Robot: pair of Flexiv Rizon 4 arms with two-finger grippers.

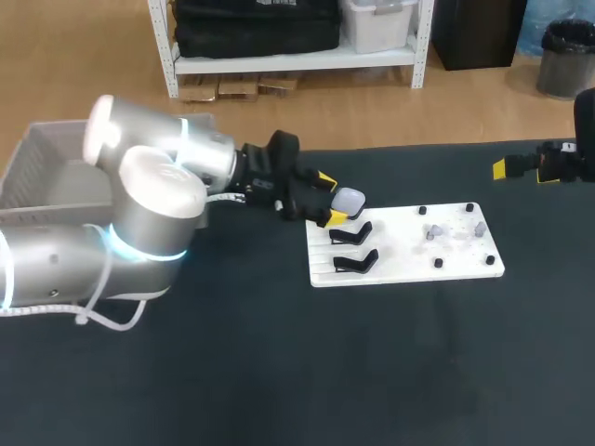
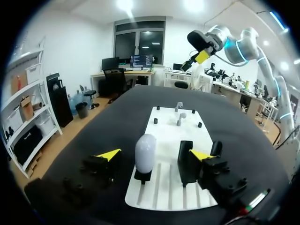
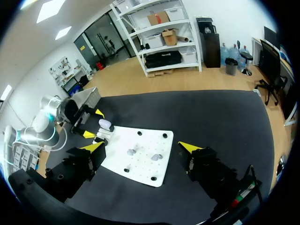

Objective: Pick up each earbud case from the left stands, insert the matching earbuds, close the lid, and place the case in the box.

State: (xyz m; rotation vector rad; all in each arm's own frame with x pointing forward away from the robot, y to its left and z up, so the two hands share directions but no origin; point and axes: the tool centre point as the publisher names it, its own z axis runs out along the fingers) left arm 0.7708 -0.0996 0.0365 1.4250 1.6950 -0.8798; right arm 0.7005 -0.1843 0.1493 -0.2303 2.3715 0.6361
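Observation:
A white earbud case (image 1: 350,200) stands upright on a black stand at the left end of the white board (image 1: 409,255). My left gripper (image 1: 332,199) is open around it, one yellow tip on each side. In the left wrist view the case (image 2: 145,151) sits between the fingers of this gripper (image 2: 155,154) with a gap on both sides. Two empty black stands (image 1: 354,247) are nearer on the board. Small clear earbuds (image 1: 435,231) rest on pegs toward the right end. My right gripper (image 1: 521,168) hangs open above the table's far right; its wrist view (image 3: 143,146) shows nothing between the fingers.
A grey box (image 1: 42,172) sits off the table's left end, behind my left arm. Small black pegs (image 1: 438,264) dot the right half of the board. Dark tabletop (image 1: 372,372) stretches in front of the board.

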